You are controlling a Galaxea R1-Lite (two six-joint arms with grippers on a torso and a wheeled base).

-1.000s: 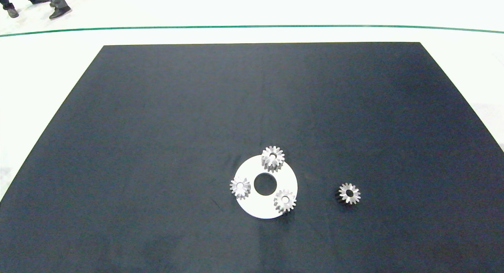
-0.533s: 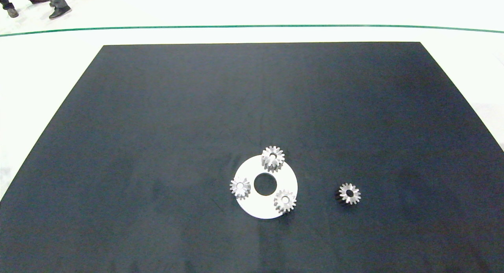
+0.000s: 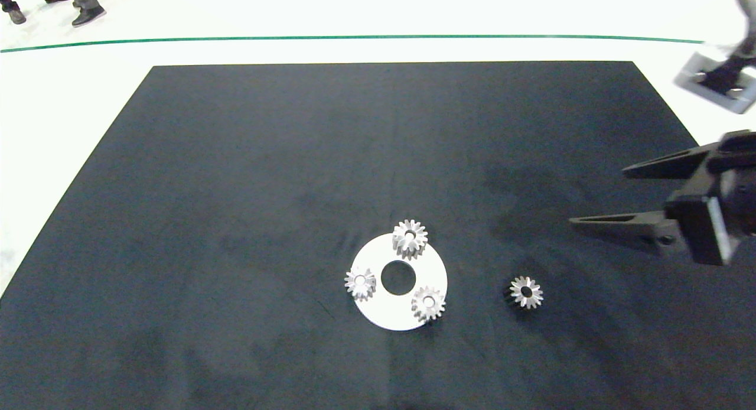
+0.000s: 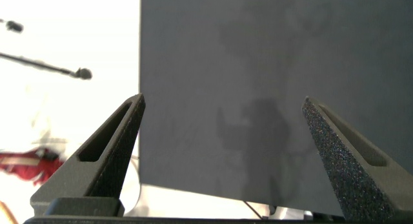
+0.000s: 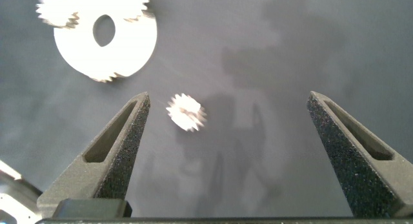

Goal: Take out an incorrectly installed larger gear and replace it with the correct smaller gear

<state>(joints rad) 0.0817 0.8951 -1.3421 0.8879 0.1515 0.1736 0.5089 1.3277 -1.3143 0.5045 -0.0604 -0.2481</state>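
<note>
Larger gear (image 3: 410,238) sits on the far rim of the white ring plate (image 3: 378,312), well apart from the right gripper (image 3: 596,196) and beyond its fingertips. Two small gears (image 3: 360,283) (image 3: 428,303) share the plate. Loose on the black mat (image 3: 295,162), the smaller gear (image 3: 525,292) lies nearer that gripper, just off its lower finger (blurred in the wrist view (image 5: 186,112), between the spread fingers). Both fingers are wide apart, holding nothing. Over the mat's edge, the left gripper (image 4: 222,104) is likewise spread and empty.
</note>
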